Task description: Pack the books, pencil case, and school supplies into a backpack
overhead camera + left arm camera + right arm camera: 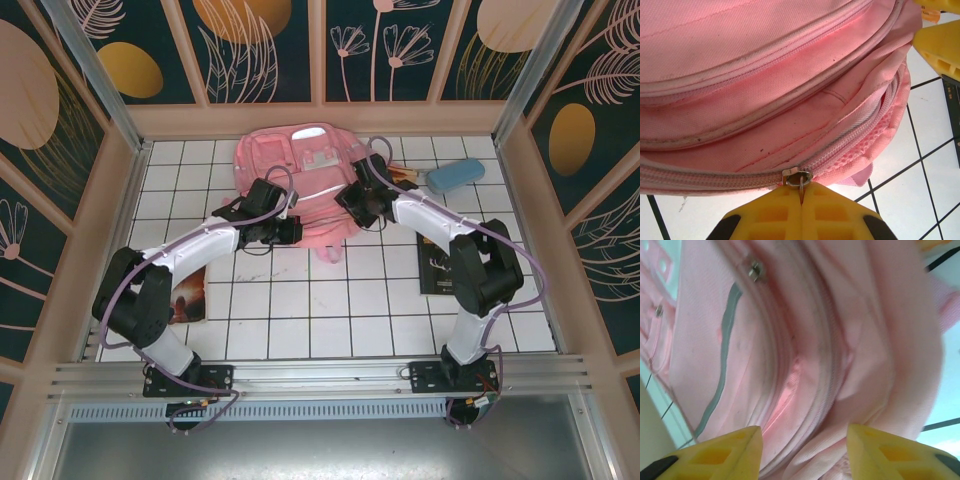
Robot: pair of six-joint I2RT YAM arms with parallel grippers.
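Presently, backpack: pink, lying flat at the far middle of the tiled table, its near seam facing both arms.
Main zipper: teeth are closed to the left of the slider and parted to its right, with mesh lining showing in the gap (left wrist view).
Zipper pull: small metal ring on the near seam, pinched by the left gripper.
Left gripper: clamped tight on the zipper pull, the pads meeting around the ring. This looks like a grip for dragging the slider along the seam.
Right gripper: jaws stand apart, astride a fold of pink fabric at the bag's near right corner, with no pinch visible. Probably placed to steady the bag against the pull.
Pencil case: light blue, on the table just beyond the backpack's right side.
Orange book: near left, partly under the left arm, well apart from the bag.
Black booklet: near right, partly hidden by the right arm.
Stage (judgement): the bag is being unzipped, and these three items all lie outside it.
Risk: the thin ring could slip from the pads if pulled off-axis.
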